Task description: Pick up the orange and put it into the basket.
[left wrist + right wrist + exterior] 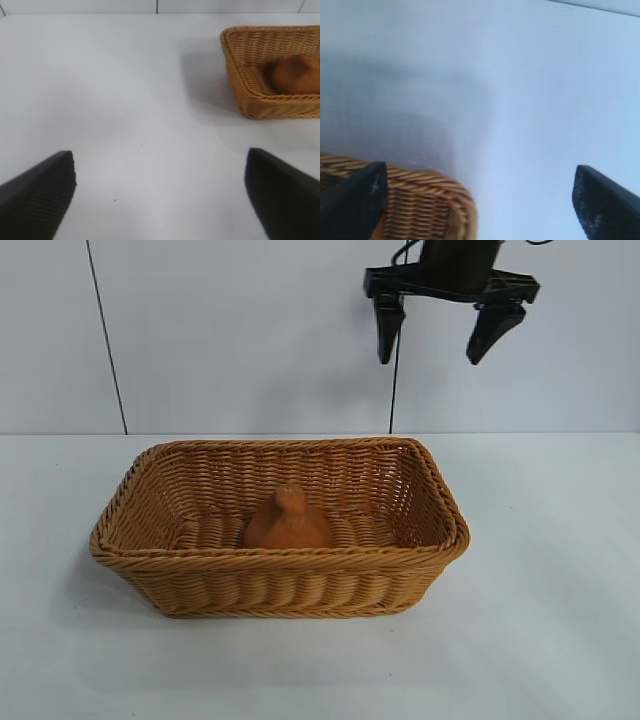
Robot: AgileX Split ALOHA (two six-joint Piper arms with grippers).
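The orange (287, 522) lies inside the basket (280, 558), on its floor near the front wall, knob pointing up. My right gripper (429, 360) hangs open high above the basket's back right corner, with nothing between its fingers. In the right wrist view the right gripper (480, 169) spans a corner of the basket (427, 200) and bare table. My left gripper (160, 154) is out of the exterior view; its wrist view shows it open over bare table, well away from the basket (235, 65), where the orange (296, 75) shows inside.
The basket stands mid-table on a white tabletop (550, 620), with bare surface on all sides. A pale wall (250, 340) rises behind the table's far edge.
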